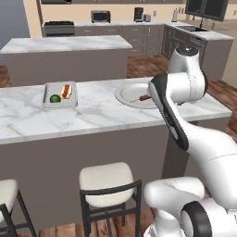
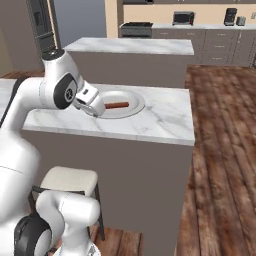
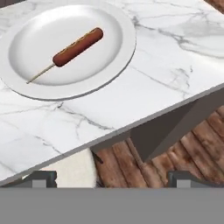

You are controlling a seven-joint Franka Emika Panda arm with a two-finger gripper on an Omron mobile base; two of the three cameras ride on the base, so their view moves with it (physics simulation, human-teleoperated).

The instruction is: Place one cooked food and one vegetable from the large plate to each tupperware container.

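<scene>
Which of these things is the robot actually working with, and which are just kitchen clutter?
Job: wide round pale plate; brown corn dog on a stick; rectangular grey tray holding a hot dog and green vegetable.
Lying about: cream-cushioned stool; microwave.

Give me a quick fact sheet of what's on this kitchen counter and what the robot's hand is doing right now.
Surface: marble counter
Large plate: round, white, near the counter's right end
On the plate: one corn dog on a stick
Tray: rectangular, further left on the counter
In the tray: a hot dog and a green vegetable
Gripper: off the counter's near edge, fingertips far apart, holding nothing
Below: stools on a wood floor
</scene>
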